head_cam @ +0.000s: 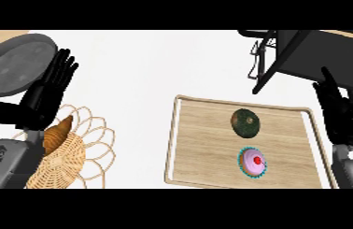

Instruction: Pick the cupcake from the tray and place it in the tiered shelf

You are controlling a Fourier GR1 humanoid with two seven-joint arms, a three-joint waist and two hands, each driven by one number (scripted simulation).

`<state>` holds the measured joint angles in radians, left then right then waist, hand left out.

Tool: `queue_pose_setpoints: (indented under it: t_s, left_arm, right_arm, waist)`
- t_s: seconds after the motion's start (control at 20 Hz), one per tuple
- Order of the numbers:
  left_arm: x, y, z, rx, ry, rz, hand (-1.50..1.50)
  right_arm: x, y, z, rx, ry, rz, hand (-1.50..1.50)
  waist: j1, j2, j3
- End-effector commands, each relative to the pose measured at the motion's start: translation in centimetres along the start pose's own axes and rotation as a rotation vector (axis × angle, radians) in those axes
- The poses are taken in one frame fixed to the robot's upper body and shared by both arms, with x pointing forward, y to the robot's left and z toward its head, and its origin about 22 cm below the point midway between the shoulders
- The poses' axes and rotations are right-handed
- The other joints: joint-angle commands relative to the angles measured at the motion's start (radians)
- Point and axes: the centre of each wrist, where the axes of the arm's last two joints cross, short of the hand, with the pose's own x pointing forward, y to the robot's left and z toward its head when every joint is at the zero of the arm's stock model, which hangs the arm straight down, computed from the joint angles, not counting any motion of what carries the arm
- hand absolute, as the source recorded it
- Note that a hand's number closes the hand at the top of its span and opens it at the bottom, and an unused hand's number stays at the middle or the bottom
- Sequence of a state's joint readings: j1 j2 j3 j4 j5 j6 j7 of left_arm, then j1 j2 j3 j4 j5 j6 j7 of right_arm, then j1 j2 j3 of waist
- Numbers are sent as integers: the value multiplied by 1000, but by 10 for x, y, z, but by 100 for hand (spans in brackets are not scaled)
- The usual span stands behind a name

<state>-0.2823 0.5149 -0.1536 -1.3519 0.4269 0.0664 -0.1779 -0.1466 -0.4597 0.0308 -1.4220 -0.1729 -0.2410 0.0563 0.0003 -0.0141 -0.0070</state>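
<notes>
A cupcake (253, 162) with pink frosting, a red cherry and a teal wrapper sits on the wooden tray (200, 144), near the middle of its front. Behind it on the same tray lies a dark green round fruit (245, 122). The black tiered shelf (296, 53) stands at the back right, partly cut by the view's edge. My right hand (335, 109) is open, fingers up, just right of the tray and apart from the cupcake. My left hand (48, 90) is open at the far left, fingers up, holding nothing.
A wicker basket (66, 160) with a croissant (56, 133) in it stands at the front left, below my left hand. A grey round pan (24, 60) lies at the back left. White counter lies between the basket and the tray.
</notes>
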Motion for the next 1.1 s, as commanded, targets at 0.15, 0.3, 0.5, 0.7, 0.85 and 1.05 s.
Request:
queue_pose_setpoints:
  t_s: [0.15, 0.3, 0.5, 0.7, 0.85, 1.05]
  left_arm:
    - [-15, -48, 8, 8, 59, -93, 0]
    - [-25, -40, 16, 2, 119, -65, 0]
    - [-37, -63, 22, -5, 160, -106, 0]
    - [-28, -76, 21, -9, 171, -104, 0]
    - [-25, -84, 24, 7, 184, -114, 0]
    - [-29, -76, 23, -3, 177, -107, 0]
  right_arm:
    - [60, -5, -9, 295, -102, -77, -150]
    - [11, 54, 7, 211, 133, -746, -150]
    - [20, -39, 0, -32, -71, 284, 150]
    - [-22, -8, 33, -213, -130, -24, -150]
    - [-40, -23, 43, -208, -214, -159, -150]
    - [-5, -36, 50, 86, -226, -182, -150]
  waist:
    - [-4, 9, 7]
    - [-32, 15, 54]
    - [-26, 18, 4]
    - [-11, 12, 8]
    - [-7, 12, 9]
    - [-12, 11, 7]
